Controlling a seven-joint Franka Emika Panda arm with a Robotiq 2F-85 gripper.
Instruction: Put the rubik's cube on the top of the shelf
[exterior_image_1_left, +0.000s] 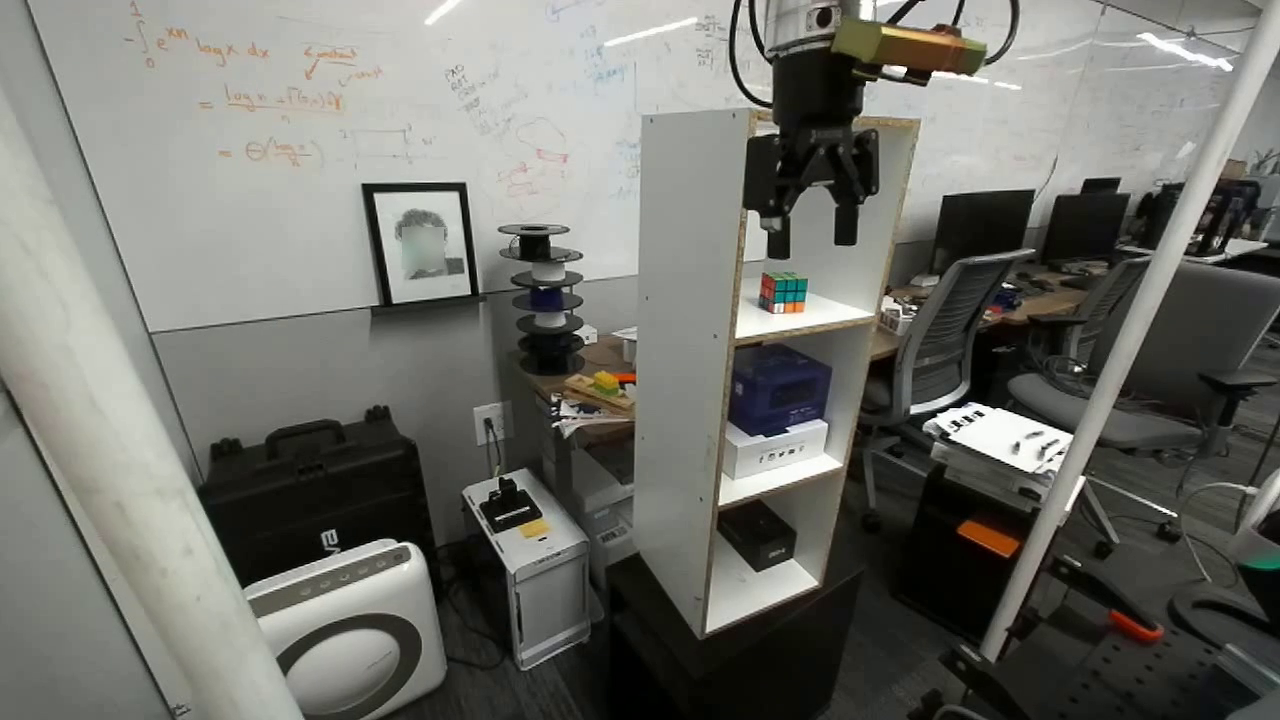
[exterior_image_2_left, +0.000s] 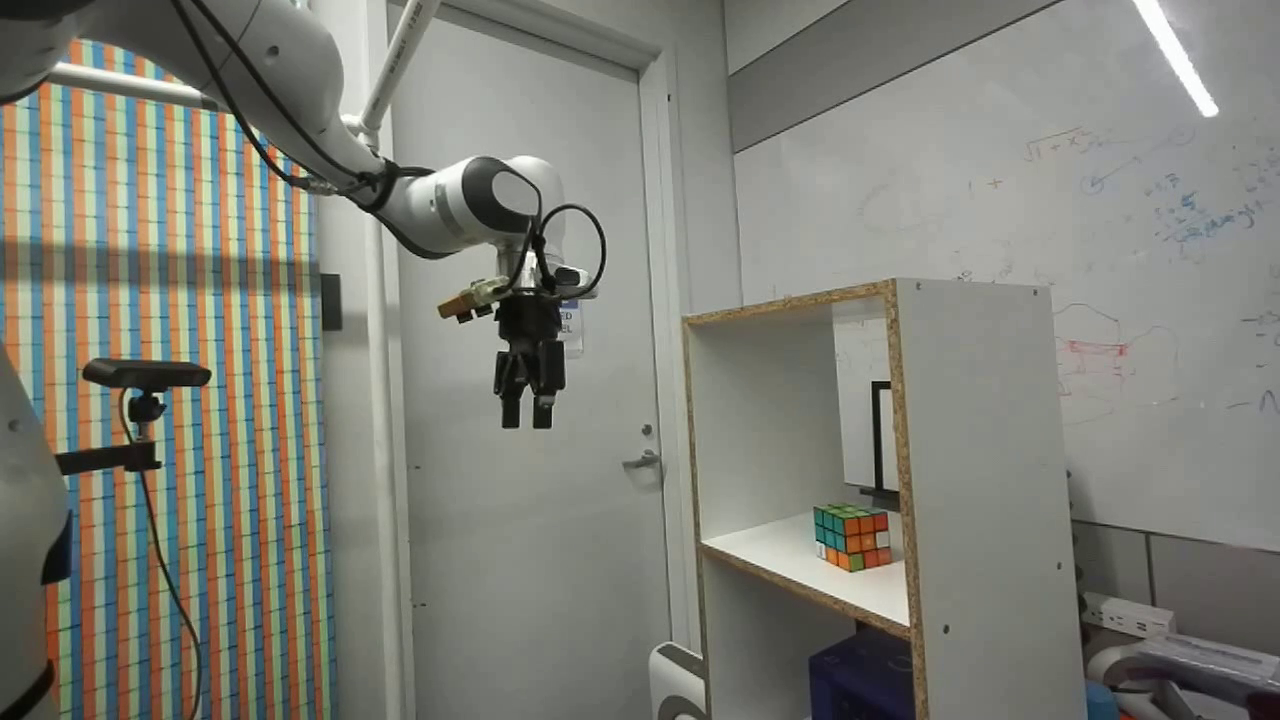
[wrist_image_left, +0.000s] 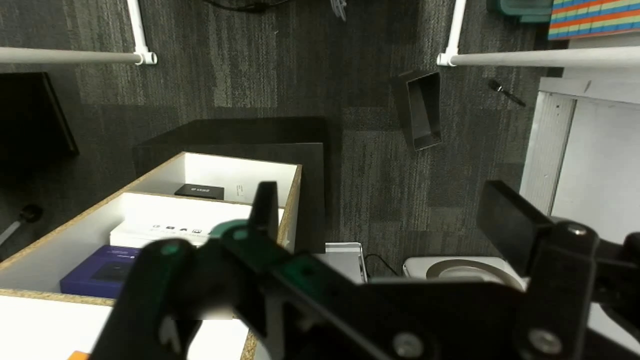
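Observation:
The rubik's cube (exterior_image_1_left: 783, 292), also visible in an exterior view (exterior_image_2_left: 851, 537), rests on the floor of the top compartment of the white shelf (exterior_image_1_left: 685, 350). The shelf's side wall also shows in an exterior view (exterior_image_2_left: 985, 480), and its open front in the wrist view (wrist_image_left: 292, 200). An orange corner at the bottom left of the wrist view (wrist_image_left: 78, 356) seems to be the cube. My gripper (exterior_image_1_left: 812, 235) is open and empty, pointing down. In an exterior view the gripper (exterior_image_2_left: 527, 413) hangs apart from the shelf, higher than the cube. Its spread fingers also frame the wrist view (wrist_image_left: 382, 200).
A dark purple box (exterior_image_1_left: 780, 390) on a white box (exterior_image_1_left: 775, 450) fills the middle compartment. A black box (exterior_image_1_left: 757, 535) lies in the bottom one. The shelf stands on a black base (exterior_image_1_left: 735, 660). White poles (exterior_image_1_left: 1130, 330) stand nearby; a door (exterior_image_2_left: 530, 520) is behind the arm.

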